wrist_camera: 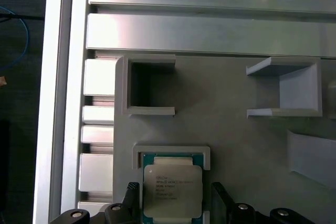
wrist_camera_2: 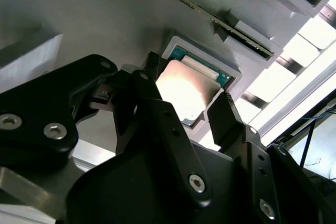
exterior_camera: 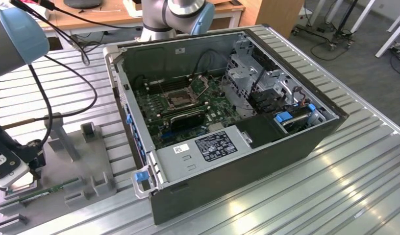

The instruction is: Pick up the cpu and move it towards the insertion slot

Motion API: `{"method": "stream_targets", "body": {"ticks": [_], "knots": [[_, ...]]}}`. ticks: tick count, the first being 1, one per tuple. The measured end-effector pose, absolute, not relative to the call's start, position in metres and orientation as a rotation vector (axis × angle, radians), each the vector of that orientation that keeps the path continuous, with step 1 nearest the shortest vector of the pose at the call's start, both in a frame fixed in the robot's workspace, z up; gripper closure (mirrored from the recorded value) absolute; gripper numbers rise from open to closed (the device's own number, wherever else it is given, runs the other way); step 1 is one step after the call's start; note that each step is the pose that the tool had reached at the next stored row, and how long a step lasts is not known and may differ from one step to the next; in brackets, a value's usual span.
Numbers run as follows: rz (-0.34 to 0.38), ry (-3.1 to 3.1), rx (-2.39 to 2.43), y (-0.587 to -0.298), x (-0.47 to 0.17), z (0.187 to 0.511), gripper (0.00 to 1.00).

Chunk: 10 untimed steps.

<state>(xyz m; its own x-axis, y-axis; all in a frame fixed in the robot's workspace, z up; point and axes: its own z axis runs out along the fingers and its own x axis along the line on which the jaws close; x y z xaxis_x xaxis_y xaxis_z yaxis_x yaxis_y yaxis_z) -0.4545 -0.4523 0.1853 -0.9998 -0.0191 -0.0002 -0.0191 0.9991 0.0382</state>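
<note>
First wrist view: the cpu (wrist_camera: 172,192) is lying flat in a recess of the grey fixture (wrist_camera: 236,140), and the tool (wrist_camera: 176,196) is hanging right over it. Its fingers (wrist_camera: 131,198) are standing spread, one each side, with a small gap on both. Second wrist view: the cpu is sitting between the two black fingertips, not pinched. Exterior view: the tool is hovering low at the exterior view's left, well apart from the insertion slot (exterior_camera: 180,99) inside the open computer case (exterior_camera: 252,156) on the surface (exterior_camera: 357,186).
</note>
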Motion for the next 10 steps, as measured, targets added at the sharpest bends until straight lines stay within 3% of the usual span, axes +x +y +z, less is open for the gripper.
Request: {"method": "stream_targets", "body": {"ticks": [10], "knots": [[-0.061,-3.141,0.030,-0.4517,-0.4558,0.1844,0.35]]}}
